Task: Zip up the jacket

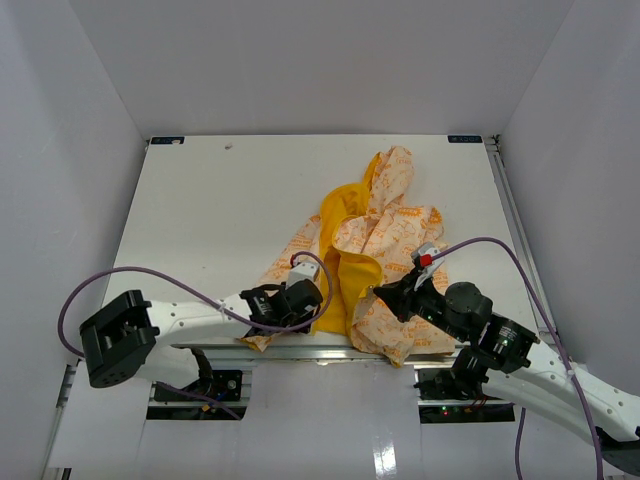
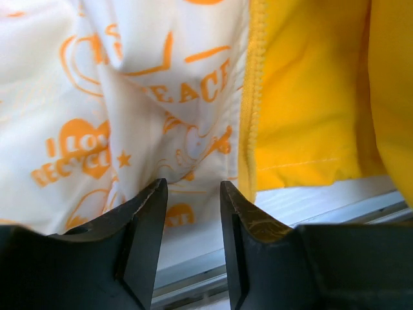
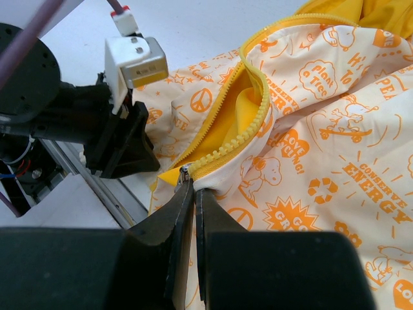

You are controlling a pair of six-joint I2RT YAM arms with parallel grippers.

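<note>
The cream-white jacket (image 1: 385, 230) with orange print lies crumpled at the near middle of the table, its yellow lining open. My left gripper (image 1: 318, 297) is open at the hem of the left panel (image 2: 129, 97), beside the yellow zipper edge (image 2: 253, 97), with nothing between its jaws (image 2: 193, 190). My right gripper (image 1: 380, 293) is shut at the bottom end of the zipper, where the small metal slider (image 3: 185, 173) shows at its fingertips (image 3: 193, 187). The yellow teeth (image 3: 258, 123) above it stand apart. The left gripper (image 3: 139, 155) shows just beside it.
The jacket hem hangs over the table's near edge and its metal rail (image 1: 320, 348), also seen in the left wrist view (image 2: 290, 213). White walls enclose the white table (image 1: 220, 200). A purple cable (image 1: 100, 280) loops from the left arm.
</note>
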